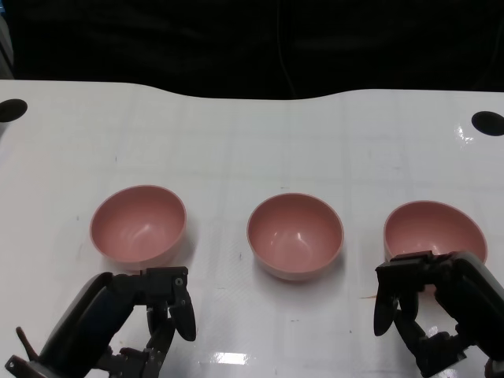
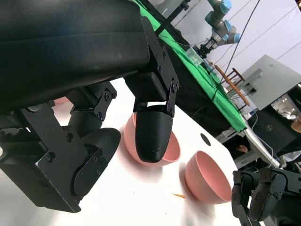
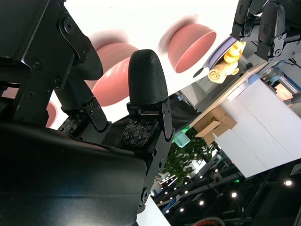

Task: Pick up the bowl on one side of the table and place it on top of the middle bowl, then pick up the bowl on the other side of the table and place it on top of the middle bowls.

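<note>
Three pink bowls stand in a row on the white table: the left bowl, the middle bowl and the right bowl. My left hand hovers just in front of the left bowl, fingers nearly closed and holding nothing. My right hand is at the near rim of the right bowl, fingers nearly closed and empty; whether it touches the rim is unclear. The left wrist view shows the middle bowl, the right bowl and my right hand. The right wrist view shows the middle bowl, the left bowl and my left hand.
Two round black holes sit in the table's far corners, one at the left and one at the right. A small tan speck lies by my right hand. Beyond the curved far edge it is dark.
</note>
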Controlling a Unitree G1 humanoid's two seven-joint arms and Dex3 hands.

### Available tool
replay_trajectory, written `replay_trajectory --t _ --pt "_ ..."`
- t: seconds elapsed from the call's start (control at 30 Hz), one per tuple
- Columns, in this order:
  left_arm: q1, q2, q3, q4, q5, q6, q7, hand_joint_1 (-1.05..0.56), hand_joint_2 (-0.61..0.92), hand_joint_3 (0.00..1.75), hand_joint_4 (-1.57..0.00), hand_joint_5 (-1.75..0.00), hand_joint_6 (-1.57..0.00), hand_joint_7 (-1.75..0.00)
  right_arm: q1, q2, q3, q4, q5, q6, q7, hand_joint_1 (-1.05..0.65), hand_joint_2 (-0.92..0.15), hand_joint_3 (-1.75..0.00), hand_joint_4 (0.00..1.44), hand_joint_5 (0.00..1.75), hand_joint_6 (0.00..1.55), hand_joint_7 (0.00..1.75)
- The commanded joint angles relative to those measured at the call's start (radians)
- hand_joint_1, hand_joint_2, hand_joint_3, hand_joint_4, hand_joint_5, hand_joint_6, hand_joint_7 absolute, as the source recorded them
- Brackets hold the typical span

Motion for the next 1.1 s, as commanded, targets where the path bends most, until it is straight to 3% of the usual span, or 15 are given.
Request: replay_trajectory --t 0.03,0.53,0.67,0.77,0.93,1.0,1.1 --pt "-0.003 0.009 0.008 0.009 0.010 -0.013 0.013 0.08 0.22 1.63 -0.88 -1.71 -0.85 -1.46 -0.007 -0.019 -0.009 0.003 0.011 -0.010 0.003 0.28 -0.01 -1.71 1.02 1.69 0.98 1.32" --pt "0.002 -0.002 0.023 0.003 0.036 -0.011 0.043 0.10 0.23 1.59 -0.85 -1.68 -0.85 -1.42 -0.004 -0.016 -0.007 -0.003 0.013 -0.010 0.004 0.29 0.00 -1.72 1.02 1.67 0.98 1.32" --pt "-0.003 -0.021 0.042 0.023 0.055 -0.033 0.097 0.11 0.32 1.45 -0.82 -1.53 -0.83 -1.22 -0.005 -0.014 -0.005 -0.002 0.013 -0.008 0.005 0.28 0.00 -1.72 1.03 1.68 0.98 1.32" --pt "-0.003 -0.043 0.062 0.025 0.073 -0.020 0.146 0.04 0.41 1.14 -0.69 -1.42 -0.80 -0.90 -0.007 -0.013 -0.005 0.004 0.010 -0.015 0.000 0.27 -0.01 -1.72 1.02 1.68 0.98 1.32" --pt "0.028 -0.067 0.084 -0.064 0.172 0.109 0.219 -0.16 0.79 0.28 -0.54 -1.06 -0.75 -0.33 -0.003 -0.008 -0.006 0.001 0.005 -0.019 -0.006 0.26 -0.01 -1.73 1.02 1.68 0.98 1.33" --pt "0.047 -0.077 0.084 -0.129 0.222 0.196 0.230 -0.23 0.86 0.13 -0.43 -0.98 -0.67 -0.19 0.002 -0.008 -0.007 -0.010 0.004 -0.009 -0.002 0.24 -0.01 -1.73 1.02 1.69 0.97 1.33" --pt "0.066 -0.084 0.078 -0.212 0.307 0.306 0.242 -0.32 0.90 0.05 -0.32 -0.85 -0.57 -0.08 0.002 -0.008 -0.007 -0.011 0.006 -0.012 -0.002 0.24 -0.01 -1.74 1.01 1.70 0.97 1.34"
